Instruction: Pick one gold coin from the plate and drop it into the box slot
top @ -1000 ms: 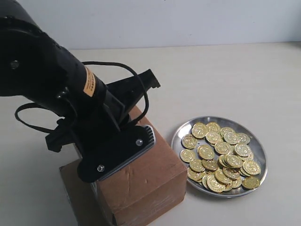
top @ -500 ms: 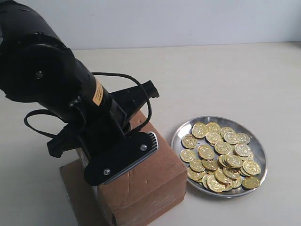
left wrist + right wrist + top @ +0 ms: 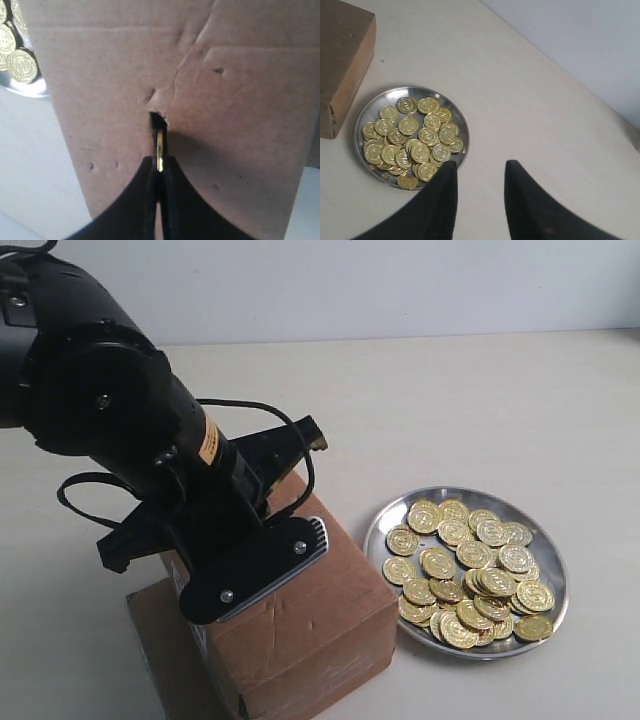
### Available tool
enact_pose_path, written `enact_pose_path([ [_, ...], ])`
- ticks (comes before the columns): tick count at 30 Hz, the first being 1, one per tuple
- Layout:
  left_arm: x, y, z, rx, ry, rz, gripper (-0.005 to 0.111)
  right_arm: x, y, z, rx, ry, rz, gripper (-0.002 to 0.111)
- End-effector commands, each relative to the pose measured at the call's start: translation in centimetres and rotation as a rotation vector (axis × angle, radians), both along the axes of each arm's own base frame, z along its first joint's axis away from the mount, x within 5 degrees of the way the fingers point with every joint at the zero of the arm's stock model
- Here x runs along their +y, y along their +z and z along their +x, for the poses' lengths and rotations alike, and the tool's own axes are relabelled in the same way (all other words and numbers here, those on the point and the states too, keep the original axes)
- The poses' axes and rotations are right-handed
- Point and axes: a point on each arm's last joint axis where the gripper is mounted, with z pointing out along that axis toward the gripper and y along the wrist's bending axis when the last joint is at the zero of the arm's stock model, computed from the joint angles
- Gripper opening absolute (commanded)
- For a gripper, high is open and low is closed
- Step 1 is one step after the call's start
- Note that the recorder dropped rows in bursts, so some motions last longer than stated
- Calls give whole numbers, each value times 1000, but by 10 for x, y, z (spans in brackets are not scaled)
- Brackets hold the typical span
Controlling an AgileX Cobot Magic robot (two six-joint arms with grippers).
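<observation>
The brown cardboard box [image 3: 310, 625] stands left of the silver plate [image 3: 553, 565], which holds several gold coins [image 3: 470, 575]. My left gripper [image 3: 159, 161] is shut on one gold coin [image 3: 159, 149], held edge-on. The coin's far edge sits in the dark ragged slot [image 3: 157, 121] in the box top [image 3: 230, 130]. In the exterior view the left arm [image 3: 150, 455] covers the slot, and a gold glint shows on its black bracket. My right gripper [image 3: 480, 167] is open and empty, above the table beside the plate [image 3: 366, 110].
The pale table [image 3: 480, 410] runs behind and right of the plate. A light wall [image 3: 400, 285] rises at the back. The box [image 3: 342, 65] shows a brown side near the plate in the right wrist view.
The left arm has shifted and lowered over the box, bringing its fingertips down toward the box top. Plate and coins have not moved.
</observation>
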Motion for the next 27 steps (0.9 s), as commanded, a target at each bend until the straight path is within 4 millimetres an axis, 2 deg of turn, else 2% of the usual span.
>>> enact_pose_path([
  [1, 0, 1, 1, 5, 15, 0, 0, 0, -2, 0, -3, 2, -7, 31],
  [15, 0, 0, 1, 11, 18, -1, 0, 0, -1, 0, -5, 3, -5, 31],
  [27, -1, 0, 1, 15, 23, -8, 37, 1, 0, 1, -19, 9, 2, 31],
])
